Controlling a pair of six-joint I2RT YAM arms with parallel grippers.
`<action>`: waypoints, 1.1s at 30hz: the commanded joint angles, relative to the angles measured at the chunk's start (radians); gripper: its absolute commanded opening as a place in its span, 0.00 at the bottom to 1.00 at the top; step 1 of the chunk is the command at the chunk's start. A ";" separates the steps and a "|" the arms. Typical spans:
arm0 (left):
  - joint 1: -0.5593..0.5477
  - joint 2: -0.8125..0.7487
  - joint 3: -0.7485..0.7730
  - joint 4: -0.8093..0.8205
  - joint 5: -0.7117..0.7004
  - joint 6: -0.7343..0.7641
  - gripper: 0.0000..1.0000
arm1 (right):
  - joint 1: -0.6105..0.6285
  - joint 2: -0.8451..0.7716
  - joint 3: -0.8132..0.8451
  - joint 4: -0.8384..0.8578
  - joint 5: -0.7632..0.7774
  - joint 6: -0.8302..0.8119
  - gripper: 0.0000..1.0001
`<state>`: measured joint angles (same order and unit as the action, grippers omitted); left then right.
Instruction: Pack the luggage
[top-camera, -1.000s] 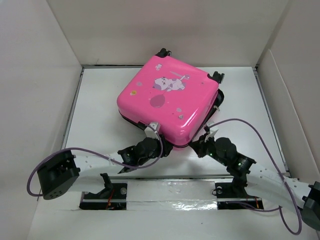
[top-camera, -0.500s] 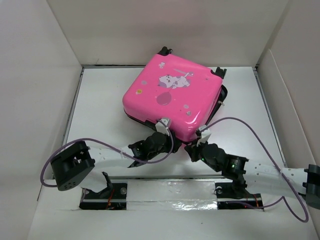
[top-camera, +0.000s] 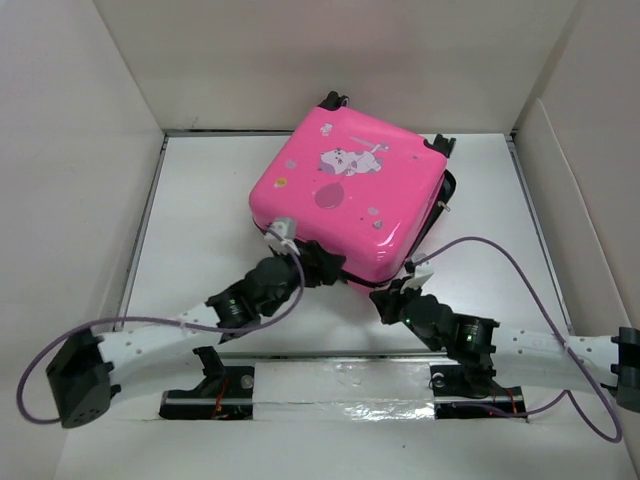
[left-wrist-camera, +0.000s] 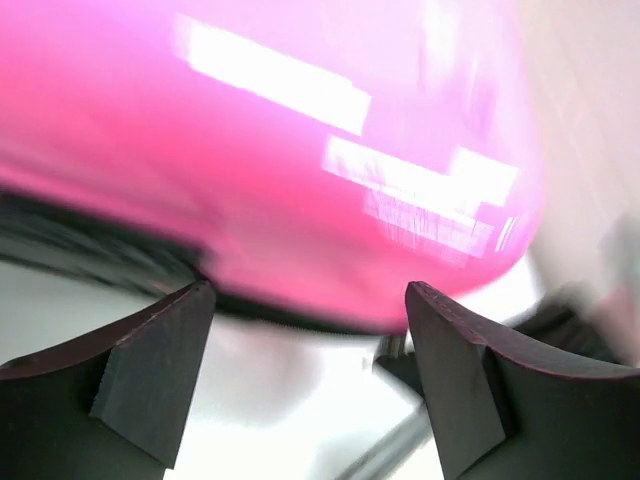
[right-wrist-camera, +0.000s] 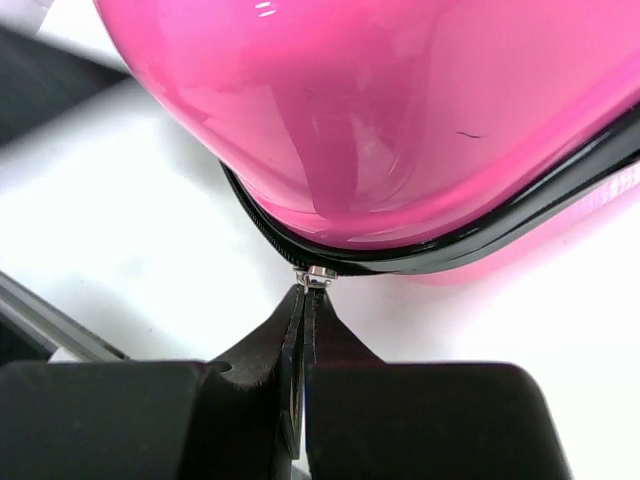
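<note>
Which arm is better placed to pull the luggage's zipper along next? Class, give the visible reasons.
Right. Its hand is shut on the zipper pull at the luggage's near edge. The left hand is open beside the shell, holding nothing.

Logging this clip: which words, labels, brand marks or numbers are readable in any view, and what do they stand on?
No readable text in any view.
The pink suitcase shell carries only pictures: a white cartoon animal and a balloon shape.
The small decals on the shell are too small to tell whether they hold letters.
The wrist views show only glossy pink shell and black zipper, with no markings.
</note>
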<state>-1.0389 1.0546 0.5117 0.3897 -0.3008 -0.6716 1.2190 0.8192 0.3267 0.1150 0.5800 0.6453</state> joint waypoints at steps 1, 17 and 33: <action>0.085 -0.183 -0.019 -0.073 -0.147 -0.031 0.76 | 0.037 -0.078 -0.005 -0.003 -0.068 0.042 0.00; 0.833 0.063 0.085 0.113 0.155 -0.123 0.85 | 0.047 -0.373 0.035 -0.359 -0.120 0.044 0.00; 0.749 0.443 0.209 0.254 0.359 -0.151 0.80 | 0.047 -0.068 0.107 -0.147 -0.152 -0.055 0.00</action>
<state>-0.2142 1.4948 0.7532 0.5919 -0.0563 -0.8253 1.2392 0.7151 0.3801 -0.2043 0.4984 0.6151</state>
